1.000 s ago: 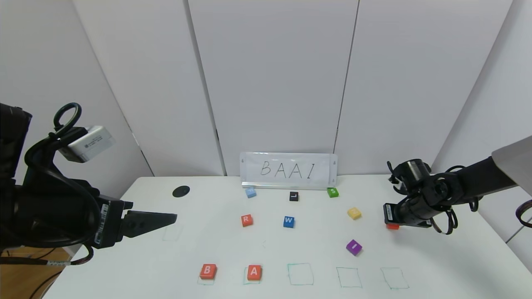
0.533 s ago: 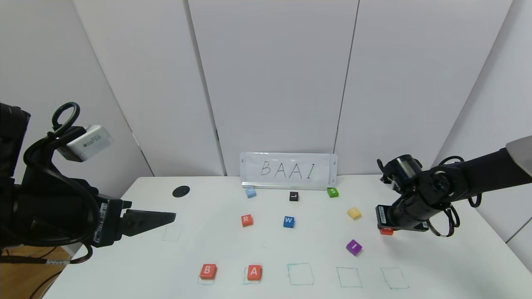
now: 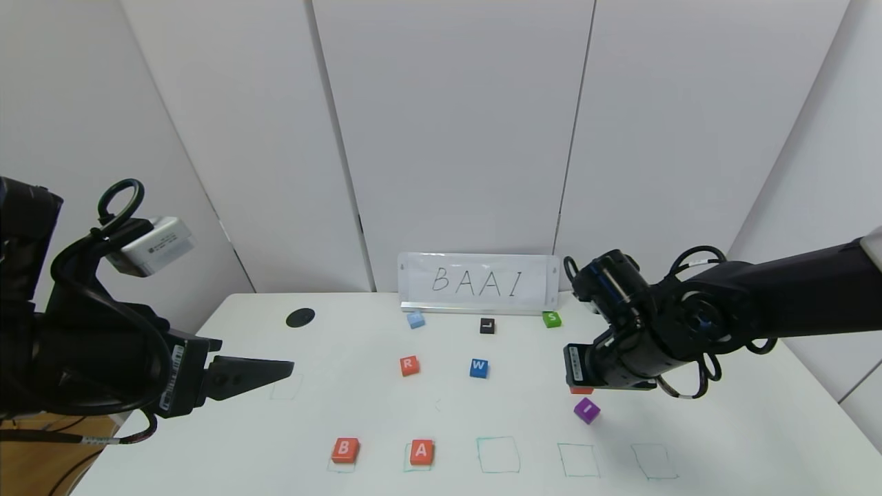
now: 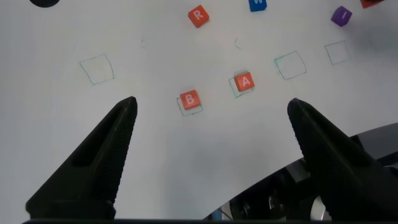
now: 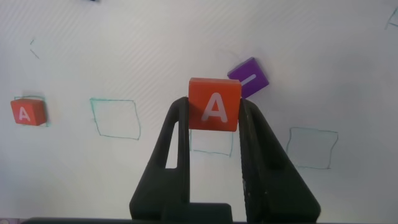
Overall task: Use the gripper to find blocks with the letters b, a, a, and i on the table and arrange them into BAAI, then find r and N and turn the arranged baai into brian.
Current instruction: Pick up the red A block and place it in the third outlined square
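Observation:
My right gripper [image 3: 581,387] is shut on an orange-red A block [image 5: 214,104] and holds it above the white table [image 3: 689,441], just behind the purple I block [image 3: 586,410]. In the right wrist view the I block [image 5: 249,76] lies just beyond the held A, with an empty green outline [image 5: 211,143] beneath. The B block [image 3: 344,450] and another A block [image 3: 421,452] sit on the two leftmost front outlines. The R block [image 3: 409,365] lies mid-table. My left gripper [image 3: 275,368] is open and empty at the table's left side, clear of the blocks.
Three green outlines [image 3: 498,455] to the right of the placed A hold nothing. A BAAI sign [image 3: 478,282] stands at the back. Light blue [image 3: 415,319], black L [image 3: 487,325], green S [image 3: 551,319] and blue W [image 3: 479,368] blocks lie behind. A black spot [image 3: 300,317] is far left.
My right gripper has carried the A block leftward and toward the front, from the table's right side to just behind the purple I block. The left arm has barely shifted.

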You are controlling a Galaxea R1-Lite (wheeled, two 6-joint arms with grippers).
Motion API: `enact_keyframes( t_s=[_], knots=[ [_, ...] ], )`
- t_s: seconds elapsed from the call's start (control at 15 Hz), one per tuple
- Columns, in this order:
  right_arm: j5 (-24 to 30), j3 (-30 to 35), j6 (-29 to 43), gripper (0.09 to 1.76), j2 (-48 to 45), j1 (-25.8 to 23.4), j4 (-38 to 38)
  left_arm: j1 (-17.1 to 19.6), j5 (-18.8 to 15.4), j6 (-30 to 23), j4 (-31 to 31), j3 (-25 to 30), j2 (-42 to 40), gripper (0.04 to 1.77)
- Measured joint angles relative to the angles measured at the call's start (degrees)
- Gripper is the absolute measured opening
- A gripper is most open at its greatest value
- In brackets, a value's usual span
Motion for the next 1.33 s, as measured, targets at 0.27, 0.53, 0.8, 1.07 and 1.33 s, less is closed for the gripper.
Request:
enact_keyframes(
  t_s=[0.27, 0.53, 0.8, 1.07, 1.33],
  knots=[
    [-3.2, -4.2, 3.2, 0.53, 2.5, 5.8, 3.3, 0.1, 0.0, 0.0, 0.0, 0.0, 0.0, 1.72],
    [-5.9, -6.8, 5.6, 0.53, 4.4, 10.4, 5.0, 0.2, 0.0, 0.0, 0.0, -0.1, -0.1, 1.72],
    [-7.1, -9.6, 7.8, 0.53, 6.8, 13.8, 8.4, 0.2, 0.0, 0.1, 0.0, -0.1, -0.1, 1.72],
    [-7.1, -13.3, 10.1, 0.53, 9.5, 15.8, 10.8, 0.2, 0.1, 0.3, 0.0, -0.1, 0.0, 1.72],
    [-8.3, -13.8, 11.6, 0.53, 11.8, 18.9, 10.4, 0.2, 0.1, 0.3, 0.0, 0.0, 0.1, 1.72]
  ],
)
